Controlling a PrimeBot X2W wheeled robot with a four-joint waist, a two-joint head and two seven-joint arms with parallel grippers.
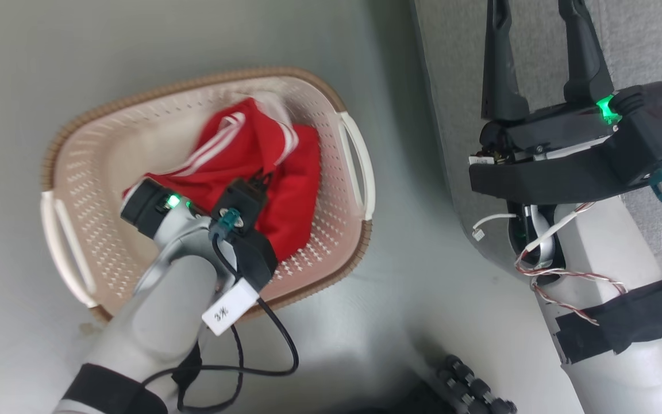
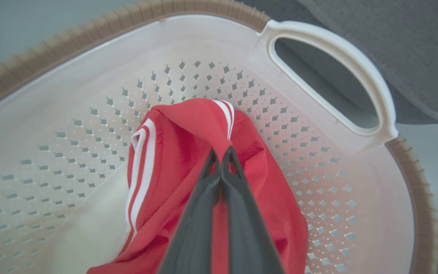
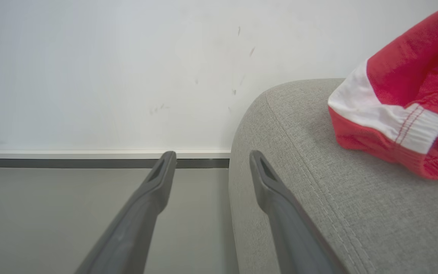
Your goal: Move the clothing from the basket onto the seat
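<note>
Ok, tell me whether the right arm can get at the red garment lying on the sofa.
Probably yes: the right arm's jaws stand open by the sofa's rounded edge, and the red garment lies on it just ahead, nothing between.

Your left arm [image 1: 158,310] reaches forward and down, and your left gripper [image 2: 221,158] has its two dark fingers pressed together, pinching the clothing [image 2: 173,152]. Your right gripper [image 3: 212,156] points straight ahead, fingers spread wide apart, holding nothing
</note>
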